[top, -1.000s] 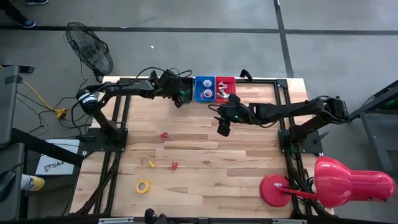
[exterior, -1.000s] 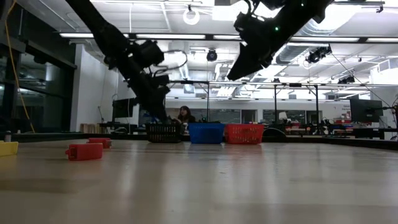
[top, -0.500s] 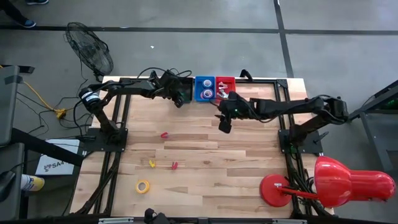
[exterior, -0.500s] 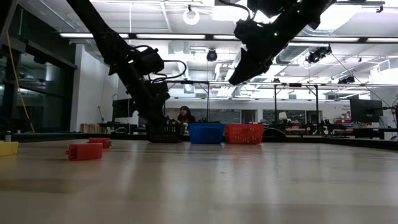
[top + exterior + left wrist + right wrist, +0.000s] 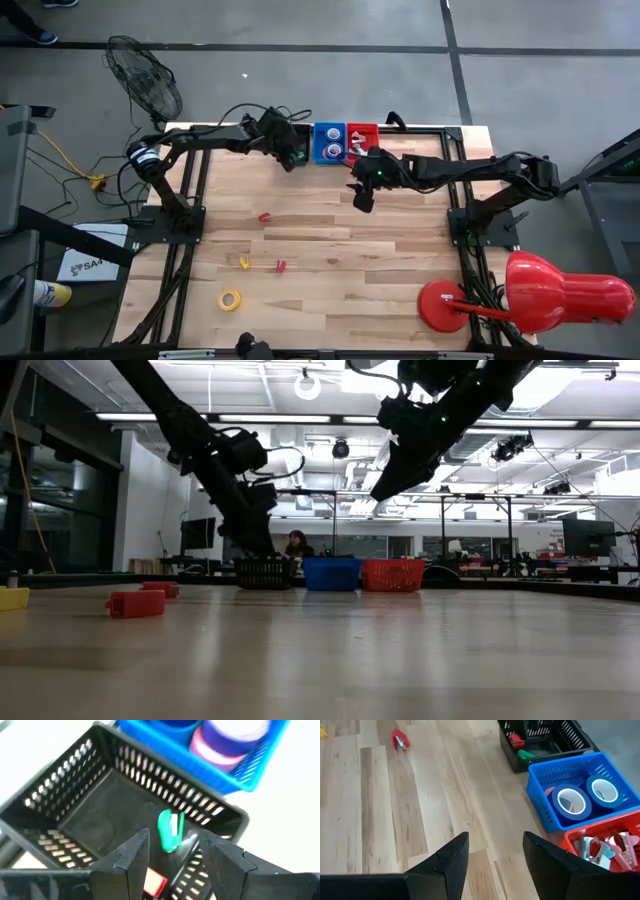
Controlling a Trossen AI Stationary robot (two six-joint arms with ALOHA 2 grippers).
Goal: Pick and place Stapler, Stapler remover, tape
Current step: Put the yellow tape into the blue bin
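Note:
My left gripper (image 5: pixel 293 157) hangs open over the black basket (image 5: pixel 296 146) at the far edge. In the left wrist view its fingers (image 5: pixel 131 862) frame a green stapler (image 5: pixel 170 830) and a red stapler (image 5: pixel 154 883) lying on the basket floor. My right gripper (image 5: pixel 362 201) is open and holds nothing, above bare table near the blue basket (image 5: pixel 577 795) with tape rolls and the red basket (image 5: pixel 602 845) with staple removers. A red stapler (image 5: pixel 265 216), a small yellow piece (image 5: pixel 244 263), a small red piece (image 5: pixel 281 266) and a yellow tape roll (image 5: pixel 231 299) lie on the table.
The three baskets stand in a row along the far edge (image 5: pixel 330 573). A red desk lamp (image 5: pixel 530 292) sits at the table's near right corner, and a fan (image 5: pixel 145 85) stands on the floor beyond the far left corner. Bare wood lies between the baskets and the loose items.
My right gripper has drawn a little toward the far edge, closer to the baskets, still open. My left gripper has stayed over the black basket with only a small shift.

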